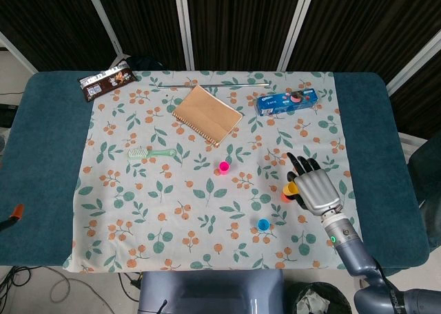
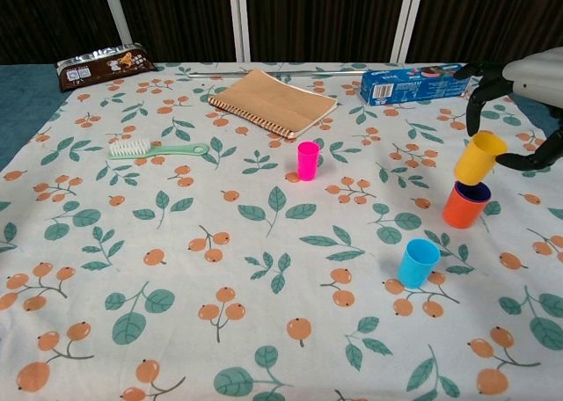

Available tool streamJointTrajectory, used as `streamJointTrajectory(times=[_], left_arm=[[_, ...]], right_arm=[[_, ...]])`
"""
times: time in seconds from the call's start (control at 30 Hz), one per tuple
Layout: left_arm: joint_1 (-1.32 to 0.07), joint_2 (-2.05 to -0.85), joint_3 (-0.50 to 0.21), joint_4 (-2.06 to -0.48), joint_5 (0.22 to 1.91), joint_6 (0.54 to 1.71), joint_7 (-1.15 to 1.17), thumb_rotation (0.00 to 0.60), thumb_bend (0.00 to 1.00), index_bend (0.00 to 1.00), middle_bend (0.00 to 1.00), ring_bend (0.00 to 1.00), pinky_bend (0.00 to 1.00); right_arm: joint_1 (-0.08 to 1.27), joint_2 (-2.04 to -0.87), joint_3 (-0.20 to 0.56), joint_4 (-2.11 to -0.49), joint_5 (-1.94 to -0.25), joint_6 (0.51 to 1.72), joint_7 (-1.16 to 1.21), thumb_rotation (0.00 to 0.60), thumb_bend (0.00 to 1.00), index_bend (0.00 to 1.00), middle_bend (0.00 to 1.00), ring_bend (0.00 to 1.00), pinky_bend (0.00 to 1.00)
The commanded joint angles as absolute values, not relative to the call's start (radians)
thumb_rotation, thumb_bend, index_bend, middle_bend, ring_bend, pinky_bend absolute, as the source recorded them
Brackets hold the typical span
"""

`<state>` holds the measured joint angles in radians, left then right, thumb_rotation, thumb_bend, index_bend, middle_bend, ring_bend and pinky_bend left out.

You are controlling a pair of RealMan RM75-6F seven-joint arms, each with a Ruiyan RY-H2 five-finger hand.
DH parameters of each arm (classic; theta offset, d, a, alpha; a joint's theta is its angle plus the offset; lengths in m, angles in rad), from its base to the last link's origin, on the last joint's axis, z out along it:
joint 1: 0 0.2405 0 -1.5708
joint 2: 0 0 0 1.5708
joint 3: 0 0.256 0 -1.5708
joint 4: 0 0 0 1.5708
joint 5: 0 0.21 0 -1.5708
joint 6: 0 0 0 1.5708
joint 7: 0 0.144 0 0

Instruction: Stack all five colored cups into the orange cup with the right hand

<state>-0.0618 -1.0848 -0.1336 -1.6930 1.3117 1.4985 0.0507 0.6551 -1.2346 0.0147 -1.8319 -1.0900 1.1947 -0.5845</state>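
Note:
My right hand (image 2: 524, 76) (image 1: 314, 185) holds a yellow cup (image 2: 473, 157) (image 1: 290, 188), tilted, just above the mouth of the orange cup (image 2: 464, 206) (image 1: 285, 197). The orange cup stands upright on the cloth at the right, with a dark blue cup nested inside it. A pink cup (image 2: 308, 161) (image 1: 224, 166) stands near the middle of the cloth. Nearer the front edge is a light blue cup (image 2: 418, 262) (image 1: 263, 224). The left hand is out of both views.
A tan spiral notebook (image 2: 272, 101), a green hairbrush (image 2: 154, 149), a blue box (image 2: 415, 82), a dark snack packet (image 2: 103, 64) and a thin metal rod (image 2: 273, 72) lie on the floral cloth (image 2: 176, 269) toward the back.

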Motion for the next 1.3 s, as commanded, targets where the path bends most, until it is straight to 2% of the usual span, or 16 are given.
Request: streamJointTrajectory(times=[0.03, 0.57, 0.67, 0.73, 0.83, 0.93, 1.1, 1.3], left_arm=[[-0.062, -1.085, -0.132, -1.692, 1.313, 1.497, 0.052, 0.6, 0.26, 0.09, 0.0, 0.0, 0.23], [-0.062, -1.086, -0.133, -1.691, 1.314, 1.5, 0.052, 0.6, 0.26, 0.09, 0.0, 0.0, 0.23], [-0.061, -1.087, -0.133, -1.692, 1.314, 1.501, 0.051, 0.6, 0.26, 0.09, 0.0, 0.0, 0.23], [-0.061, -1.086, -0.133, -1.692, 1.314, 1.501, 0.051, 0.6, 0.26, 0.09, 0.0, 0.0, 0.24], [-0.061, -1.086, -0.134, -1.692, 1.315, 1.503, 0.048, 0.6, 0.26, 0.09, 0.0, 0.0, 0.24], [-0.06, -1.087, -0.134, -1.691, 1.314, 1.503, 0.047, 0.6, 0.26, 0.09, 0.0, 0.0, 0.24], [-0.061, -1.087, -0.135, -1.691, 1.313, 1.503, 0.048, 0.6, 0.26, 0.09, 0.0, 0.0, 0.24], [-0.06, -1.086, -0.135, -1.693, 1.31, 1.502, 0.047, 0.6, 0.26, 0.09, 0.0, 0.0, 0.24]], right_arm=[[0.65, -1.242, 0.012, -1.821, -1.087, 1.188, -0.584, 0.6, 0.43, 0.42, 0.0, 0.13, 0.19], [0.631, -1.26, 0.02, -1.782, -1.089, 1.156, -0.576, 0.6, 0.43, 0.41, 0.0, 0.13, 0.19], [0.629, -1.263, 0.021, -1.779, -1.09, 1.151, -0.58, 0.6, 0.43, 0.3, 0.0, 0.13, 0.19], [0.631, -1.261, 0.021, -1.781, -1.077, 1.141, -0.595, 0.6, 0.43, 0.16, 0.0, 0.12, 0.19], [0.635, -1.255, 0.02, -1.793, -1.045, 1.123, -0.621, 0.6, 0.42, 0.04, 0.0, 0.09, 0.19], [0.64, -1.247, 0.023, -1.808, -1.017, 1.108, -0.638, 0.6, 0.37, 0.0, 0.0, 0.09, 0.19], [0.642, -1.232, 0.034, -1.83, -1.007, 1.109, -0.641, 0.6, 0.34, 0.0, 0.0, 0.09, 0.19], [0.613, -1.165, 0.023, -1.903, -1.077, 1.138, -0.603, 0.6, 0.31, 0.0, 0.0, 0.08, 0.19]])
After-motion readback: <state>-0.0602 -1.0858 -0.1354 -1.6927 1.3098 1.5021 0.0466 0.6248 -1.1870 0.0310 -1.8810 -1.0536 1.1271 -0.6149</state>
